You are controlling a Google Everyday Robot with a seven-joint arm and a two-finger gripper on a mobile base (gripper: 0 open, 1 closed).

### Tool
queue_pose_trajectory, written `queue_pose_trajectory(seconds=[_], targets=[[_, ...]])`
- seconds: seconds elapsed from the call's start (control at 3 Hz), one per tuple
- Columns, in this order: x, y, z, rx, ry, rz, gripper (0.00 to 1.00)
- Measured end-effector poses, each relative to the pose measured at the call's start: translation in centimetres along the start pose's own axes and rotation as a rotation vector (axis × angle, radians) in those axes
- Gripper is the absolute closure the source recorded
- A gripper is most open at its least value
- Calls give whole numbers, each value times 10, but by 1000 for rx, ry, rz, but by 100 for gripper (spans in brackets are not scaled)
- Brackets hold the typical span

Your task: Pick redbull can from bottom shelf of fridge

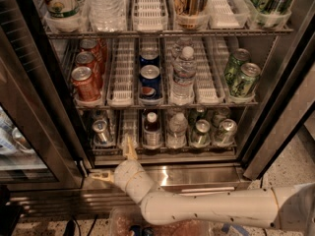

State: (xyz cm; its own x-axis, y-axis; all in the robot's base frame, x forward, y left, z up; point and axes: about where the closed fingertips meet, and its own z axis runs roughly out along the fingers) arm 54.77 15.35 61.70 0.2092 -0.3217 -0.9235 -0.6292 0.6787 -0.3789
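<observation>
The redbull can [102, 131] stands at the left end of the fridge's [278, 102] bottom shelf [167, 150]. The gripper [114, 162], fingers spread and empty, sits just below-right of it, not touching.

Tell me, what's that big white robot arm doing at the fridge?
The robot arm is reaching in from the lower right towards the open fridge. Its pincer sits low, just in front of the bottom shelf, open and holding nothing. The redbull can, slim and silver, stands near the left end of that shelf, a little above the pincer. It has not been touched yet.
</observation>
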Motion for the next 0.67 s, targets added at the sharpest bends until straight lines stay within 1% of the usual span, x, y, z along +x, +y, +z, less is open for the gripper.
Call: queue_pose_trajectory(seconds=[0.33,0.67], targets=[[1,2,9,51,-19,5,19],[-1,2,16,107,-42,2,25]])
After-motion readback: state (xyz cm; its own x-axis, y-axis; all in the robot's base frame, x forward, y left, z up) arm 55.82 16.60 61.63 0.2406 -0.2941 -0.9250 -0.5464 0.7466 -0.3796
